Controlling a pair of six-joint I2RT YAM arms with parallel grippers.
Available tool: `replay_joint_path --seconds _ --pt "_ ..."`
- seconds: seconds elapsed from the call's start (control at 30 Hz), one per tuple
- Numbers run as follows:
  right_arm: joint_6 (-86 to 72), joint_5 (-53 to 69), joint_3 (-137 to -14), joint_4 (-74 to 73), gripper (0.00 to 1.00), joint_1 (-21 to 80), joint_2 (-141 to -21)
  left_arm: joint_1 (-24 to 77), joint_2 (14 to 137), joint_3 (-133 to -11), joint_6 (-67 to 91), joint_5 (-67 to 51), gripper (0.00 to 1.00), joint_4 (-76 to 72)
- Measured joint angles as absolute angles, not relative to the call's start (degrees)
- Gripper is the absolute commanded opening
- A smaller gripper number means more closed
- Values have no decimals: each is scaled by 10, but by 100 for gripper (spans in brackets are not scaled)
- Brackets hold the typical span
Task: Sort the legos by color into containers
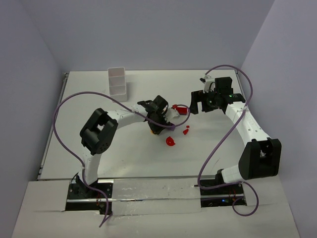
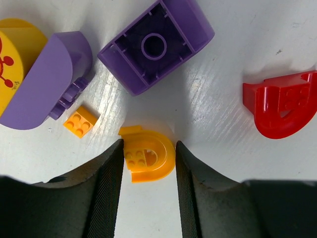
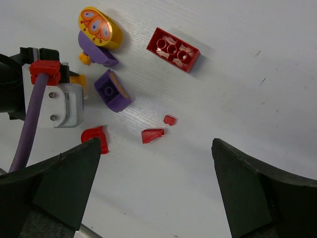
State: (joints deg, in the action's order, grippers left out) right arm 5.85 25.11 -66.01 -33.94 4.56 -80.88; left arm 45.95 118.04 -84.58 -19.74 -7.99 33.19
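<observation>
In the left wrist view my left gripper (image 2: 148,146) has both pads against an orange arch lego (image 2: 148,158) that lies on the table. Beside it are a small orange brick (image 2: 80,121), a purple curved piece (image 2: 47,82), an upturned purple brick (image 2: 156,44), a yellow round piece (image 2: 15,54) and a red arch (image 2: 282,106). My right gripper (image 3: 154,144) hangs wide open above a red wedge (image 3: 152,135) and a tiny red piece (image 3: 169,119), with a red brick (image 3: 173,49) farther off. The white three-compartment containers tray (image 1: 117,81) stands at the back left.
A purple cable (image 1: 64,129) loops from the left arm over the table's left side, and another (image 1: 223,134) runs along the right arm. The table's left edge (image 1: 49,144) and the grey walls bound the area.
</observation>
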Motion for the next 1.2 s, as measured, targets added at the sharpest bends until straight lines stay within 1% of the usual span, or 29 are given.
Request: replay_joint_path --seconds 0.1,0.23,0.3,0.33,0.5,0.6,0.7,0.8,1.0,1.2 --pt "58 251 -660 -340 100 46 -809 459 1179 -845 -196 -79 31 332" --pt "58 251 -660 -340 100 45 -809 452 1169 -839 -186 -77 9 337" --pt "58 251 -660 -340 100 45 -809 439 1160 -839 -172 -73 4 338" --pt "58 251 -660 -340 100 45 -809 429 1152 -839 -162 -68 0 336" --pt "58 251 -666 -341 100 45 -813 347 1084 -843 -107 -12 0 293" --pt "58 251 -671 -342 100 45 -819 305 1045 -848 -74 50 0 235" --pt "58 251 -673 -342 100 45 -823 279 1031 -863 -43 104 0 177" --pt "58 251 -674 -343 100 45 -827 253 1038 -888 -10 134 0 134" --pt "58 251 -675 -343 100 45 -832 181 1097 -961 49 144 0 67" --pt "58 250 -675 -344 100 45 -839 156 1132 -942 58 159 0 -36"
